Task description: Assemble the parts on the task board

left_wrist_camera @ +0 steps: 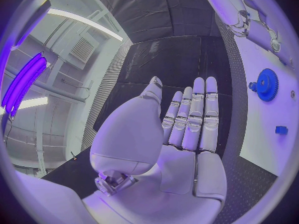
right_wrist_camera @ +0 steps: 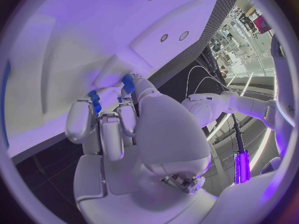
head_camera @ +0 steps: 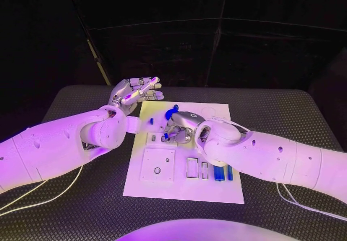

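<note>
We see the task board [head_camera: 182,193] lying lengthwise away from us on the table [head_camera: 289,115]. Our right hand [head_camera: 179,128] presses curled fingers on it around small blue parts [right_wrist_camera: 128,82], largely hidden. Our left hand [head_camera: 135,90] hovers flat, holding nothing.

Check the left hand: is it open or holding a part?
Open. The left hand lies flat with fingers straight and nothing in the palm, off the task board edge.
</note>
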### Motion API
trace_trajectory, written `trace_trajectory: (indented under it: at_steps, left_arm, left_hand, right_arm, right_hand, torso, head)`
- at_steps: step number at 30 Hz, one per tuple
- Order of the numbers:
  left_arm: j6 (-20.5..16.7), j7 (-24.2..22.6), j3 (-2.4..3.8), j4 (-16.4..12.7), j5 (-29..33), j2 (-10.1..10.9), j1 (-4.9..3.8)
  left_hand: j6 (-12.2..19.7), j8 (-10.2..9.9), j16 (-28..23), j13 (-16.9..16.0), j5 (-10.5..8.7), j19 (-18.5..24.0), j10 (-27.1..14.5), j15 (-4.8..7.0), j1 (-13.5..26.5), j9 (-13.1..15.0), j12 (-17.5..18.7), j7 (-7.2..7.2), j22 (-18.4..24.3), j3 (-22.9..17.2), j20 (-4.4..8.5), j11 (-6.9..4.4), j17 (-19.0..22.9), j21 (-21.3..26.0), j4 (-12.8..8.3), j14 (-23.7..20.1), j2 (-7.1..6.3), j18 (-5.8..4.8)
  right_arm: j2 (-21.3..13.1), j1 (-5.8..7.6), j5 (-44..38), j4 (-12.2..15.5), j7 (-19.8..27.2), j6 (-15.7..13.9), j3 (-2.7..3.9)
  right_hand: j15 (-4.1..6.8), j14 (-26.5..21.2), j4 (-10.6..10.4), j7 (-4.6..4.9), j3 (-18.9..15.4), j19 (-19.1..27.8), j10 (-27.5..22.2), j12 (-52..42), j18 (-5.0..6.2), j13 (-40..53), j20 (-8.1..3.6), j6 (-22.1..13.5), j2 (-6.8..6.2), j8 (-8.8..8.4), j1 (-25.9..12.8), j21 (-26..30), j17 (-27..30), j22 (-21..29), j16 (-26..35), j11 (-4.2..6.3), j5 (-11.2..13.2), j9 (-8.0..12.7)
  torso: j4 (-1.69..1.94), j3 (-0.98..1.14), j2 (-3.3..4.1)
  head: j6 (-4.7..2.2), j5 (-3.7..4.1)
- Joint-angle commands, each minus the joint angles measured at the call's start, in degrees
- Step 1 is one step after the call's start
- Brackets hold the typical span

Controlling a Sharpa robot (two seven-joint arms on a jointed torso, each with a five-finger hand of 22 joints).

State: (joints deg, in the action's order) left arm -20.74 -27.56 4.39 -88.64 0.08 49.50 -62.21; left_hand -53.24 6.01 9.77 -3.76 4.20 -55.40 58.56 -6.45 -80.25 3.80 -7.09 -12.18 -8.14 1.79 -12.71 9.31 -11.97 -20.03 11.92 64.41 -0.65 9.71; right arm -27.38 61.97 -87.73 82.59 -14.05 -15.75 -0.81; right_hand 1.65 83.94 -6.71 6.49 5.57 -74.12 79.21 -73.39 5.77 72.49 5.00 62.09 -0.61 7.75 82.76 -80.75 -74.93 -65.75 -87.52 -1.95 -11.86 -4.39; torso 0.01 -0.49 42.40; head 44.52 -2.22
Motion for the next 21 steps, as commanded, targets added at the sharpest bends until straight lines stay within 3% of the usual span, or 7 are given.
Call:
trace_trajectory:
  at_steps: [1,21]
  left_arm:
    - [0.51,-0.30,0.07,-0.02,-0.05,-0.11,-0.11]
    - [0.50,-0.27,0.07,0.07,-0.05,-0.11,-0.11]
  left_hand:
    - [-0.44,-0.32,-0.15,-0.01,-0.26,-0.28,0.32,-0.04,0.00,0.01,0.22,-0.16,0.07,0.04,0.01,0.10,-0.07,0.21,-0.45,0.26,0.30,0.79]
    - [-0.44,-0.32,-0.15,-0.01,-0.26,-0.28,0.32,-0.04,0.00,0.01,0.22,-0.16,0.07,0.04,0.01,0.10,-0.07,0.21,-0.45,0.26,0.30,0.79]
  right_arm:
    - [0.05,-0.01,-0.79,-0.11,-0.02,1.49,-0.12]
    - [-0.15,-0.02,-3.13,-0.32,-1.55,3.59,-0.15]
  right_hand:
    - [0.36,4.57,0.07,0.13,0.33,0.00,-0.45,0.41,-0.84,-2.09,-0.50,0.13,0.34,0.26,-0.09,-0.13,-7.77,0.04,0.15,0.13,-0.07,0.08]
    - [0.09,4.43,0.17,0.62,0.44,0.32,-1.33,1.75,-0.77,-3.36,-0.32,-0.94,-0.50,-0.47,-0.81,0.12,-7.13,0.49,0.43,-0.25,-0.09,0.41]
  torso:
    - [0.00,-0.02,-0.02]
    - [0.04,-0.04,-0.07]
  head:
    - [0.03,-0.01]
    - [0.41,0.12]
